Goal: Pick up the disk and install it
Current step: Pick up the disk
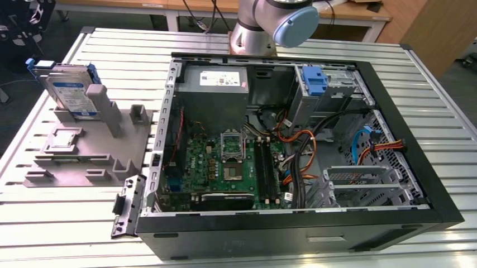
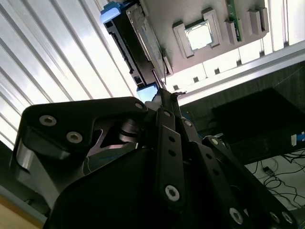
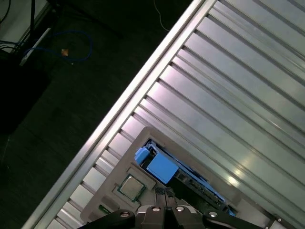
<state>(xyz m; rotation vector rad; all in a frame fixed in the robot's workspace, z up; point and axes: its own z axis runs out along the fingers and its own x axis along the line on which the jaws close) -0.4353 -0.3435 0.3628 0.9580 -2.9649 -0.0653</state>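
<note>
1. A disk [image 1: 67, 92] with blue side rails was seen standing on edge in a grey holder [image 1: 75, 156], at the exterior view's left of an open computer case [image 1: 298, 230].
2. Holder and case were set apart on a slatted metal table [image 1: 60, 223].
3. In the first wrist view, the gripper [image 3: 164, 192] was shown with its jaws closed together and nothing held between them.
4. Its tips were pointed toward the disk, which sat ungripped in the holder.
</note>
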